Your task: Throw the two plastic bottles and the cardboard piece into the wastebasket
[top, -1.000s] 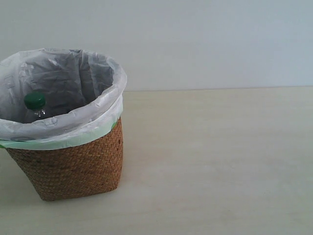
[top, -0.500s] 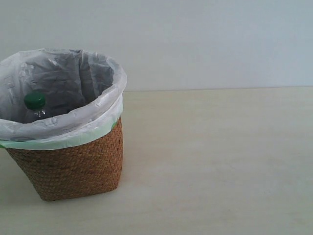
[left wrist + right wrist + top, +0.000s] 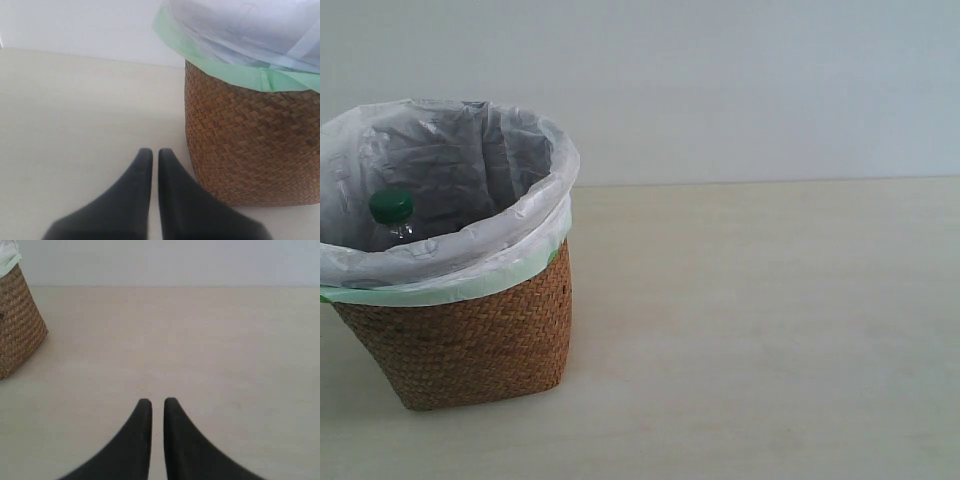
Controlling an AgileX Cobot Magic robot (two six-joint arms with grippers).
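The brown wicker wastebasket [image 3: 470,335] stands at the left of the exterior view, lined with a white bag with a green edge. Inside it the green cap and clear neck of the longer bottle [image 3: 391,208] stick up. The shorter bottle and the cardboard piece are out of view. My left gripper [image 3: 151,153] is shut and empty, well above the table just beside the wastebasket [image 3: 250,145]. Over bare table my right gripper [image 3: 158,402] is shut with nothing in it, and the wastebasket [image 3: 17,325] sits far off at the edge of that view. Neither gripper shows in the exterior view.
A pale wooden table [image 3: 760,330] stretches to the right of the basket, with a plain light wall behind it.
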